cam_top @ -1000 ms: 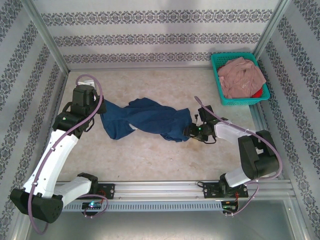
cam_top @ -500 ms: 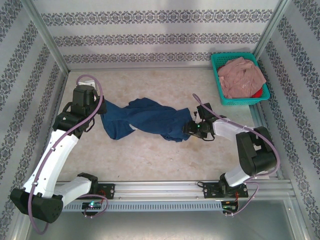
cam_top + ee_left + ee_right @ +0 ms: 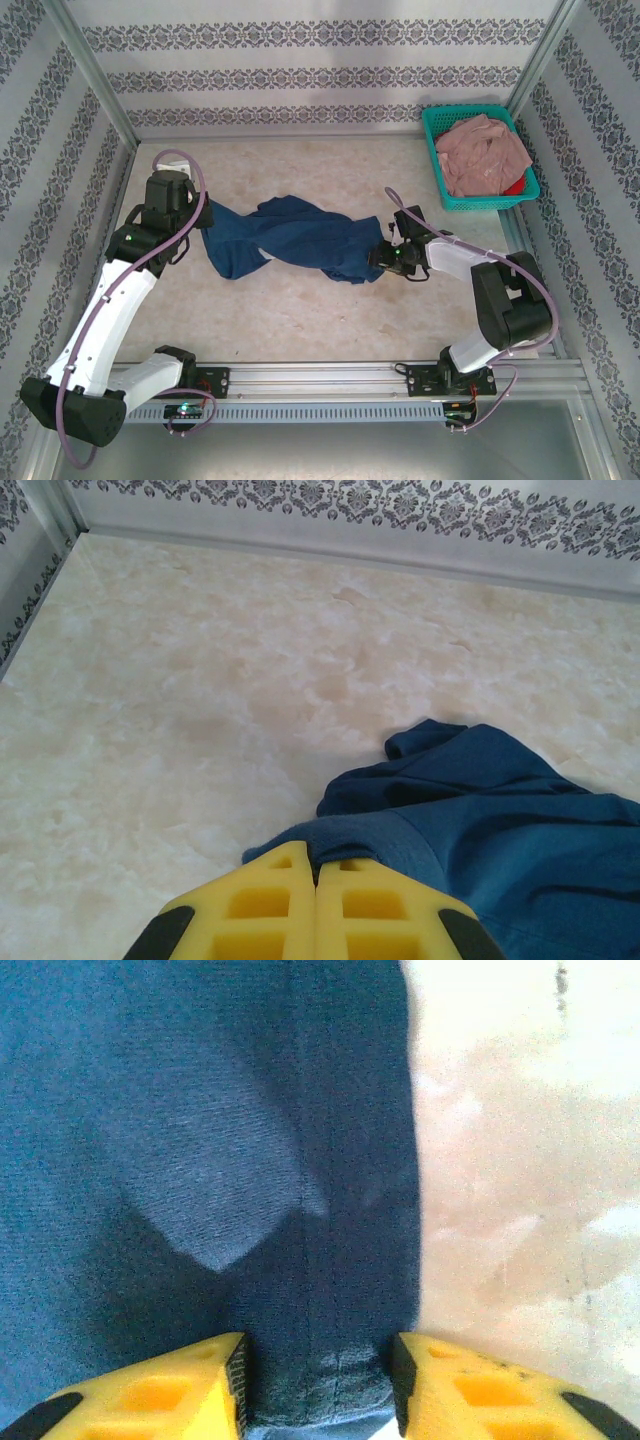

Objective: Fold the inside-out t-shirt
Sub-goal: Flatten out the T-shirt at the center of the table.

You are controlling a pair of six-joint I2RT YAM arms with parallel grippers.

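Note:
The inside-out t-shirt (image 3: 290, 240) is a dark navy cloth stretched in a wrinkled band across the middle of the table. My left gripper (image 3: 205, 215) holds its left end; in the left wrist view the yellow fingers (image 3: 316, 865) are pressed together on a fold of the t-shirt (image 3: 520, 830). My right gripper (image 3: 378, 260) is at the cloth's right end. In the right wrist view its jaws (image 3: 320, 1360) stand apart on either side of a flat strip of the t-shirt (image 3: 200, 1110) with a stitched hem lying between them.
A teal basket (image 3: 436, 160) at the back right holds a dusty pink garment (image 3: 485, 150). Patterned walls and metal posts close in the table on three sides. Bare marbled tabletop (image 3: 300, 320) lies in front of the shirt.
The right gripper has edged slightly further onto the shirt's right end and its jaws have narrowed a little. The left arm and the cloth have stayed put.

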